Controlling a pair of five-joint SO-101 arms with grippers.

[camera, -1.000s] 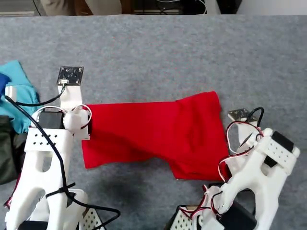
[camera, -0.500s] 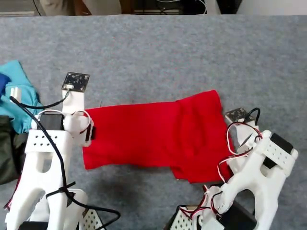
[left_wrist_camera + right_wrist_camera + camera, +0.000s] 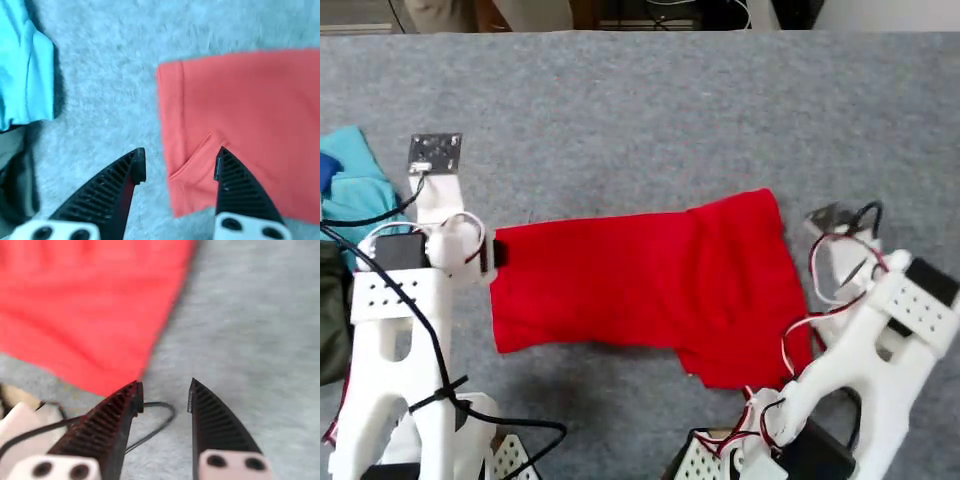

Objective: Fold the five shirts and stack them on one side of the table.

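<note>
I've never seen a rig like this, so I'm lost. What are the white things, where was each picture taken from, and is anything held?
The white things are two small robot arms at a grey table. The wide picture looks down from a fixed camera on the left arm and the right arm. The other two come from a camera on each arm's wrist, looking along its black pincers, the end effector. A red shirt lies between the arms; a teal shirt and a dark garment lie at the table's left side. The left end effector is open over the red shirt's edge; the right end effector is open beside the opposite edge. Neither holds anything.
</note>
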